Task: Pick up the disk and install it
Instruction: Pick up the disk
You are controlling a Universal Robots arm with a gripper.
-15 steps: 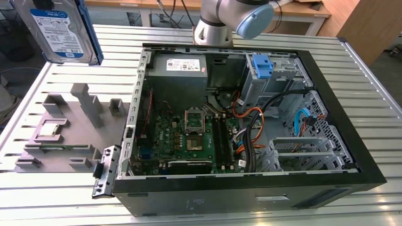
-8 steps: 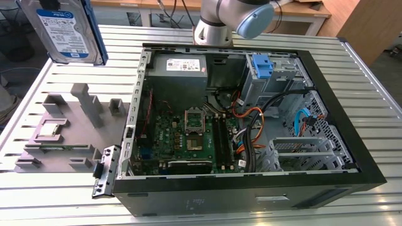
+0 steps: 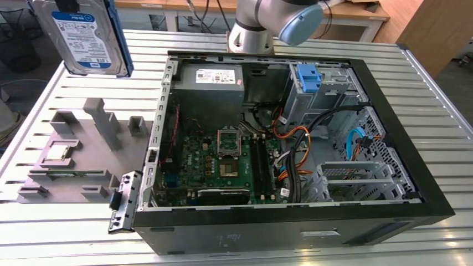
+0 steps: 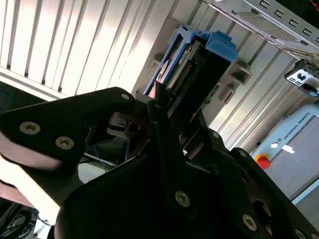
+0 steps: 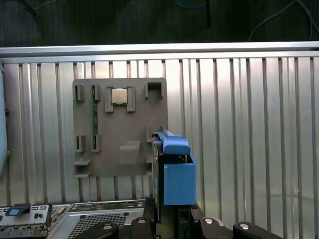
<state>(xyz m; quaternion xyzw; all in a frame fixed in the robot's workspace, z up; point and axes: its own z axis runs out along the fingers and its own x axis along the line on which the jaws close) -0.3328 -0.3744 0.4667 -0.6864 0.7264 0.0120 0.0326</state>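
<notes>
flat silver metal disk (image 3: 81, 39), framed in glossy blue plastic, is gleaming | ribbed aluminium table (image 3: 442, 102) is shining smooth | grey plastic parts holder (image 3: 74, 160) is looking matt

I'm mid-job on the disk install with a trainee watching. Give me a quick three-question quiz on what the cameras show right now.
1. True or false: the disk sits inside the computer case.
2. In the first wrist view, what lies in the grey fixture tray beyond the disk? A) a square chip B) a fan C) a screwdriver
3. Fill in: the end effector is shut on the ____.
Key: 1 false, it is held up outside the case, at the exterior view's left; 2 A; 3 disk.
</notes>
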